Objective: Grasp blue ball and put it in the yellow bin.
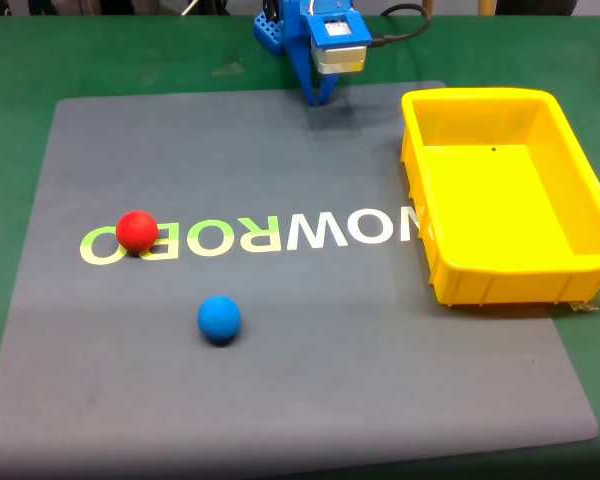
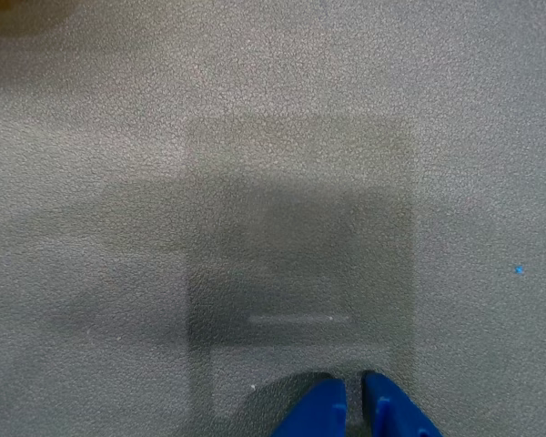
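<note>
The blue ball (image 1: 219, 319) rests on the grey mat, left of centre toward the front in the fixed view. The yellow bin (image 1: 580, 205) stands at the mat's right side, its inside bare. My blue gripper (image 1: 317, 97) hangs at the back of the mat, tips down just above the surface, far from the ball and left of the bin. In the wrist view my gripper (image 2: 354, 393) enters from the bottom edge with its two blue fingertips nearly together over bare mat. Nothing is between them.
A red ball (image 1: 137, 231) lies on the mat's left part, over the lettering printed on the grey mat (image 1: 310, 360). Green table surface (image 1: 20, 60) surrounds the mat. The arm's blue base (image 1: 270, 30) stands behind the gripper.
</note>
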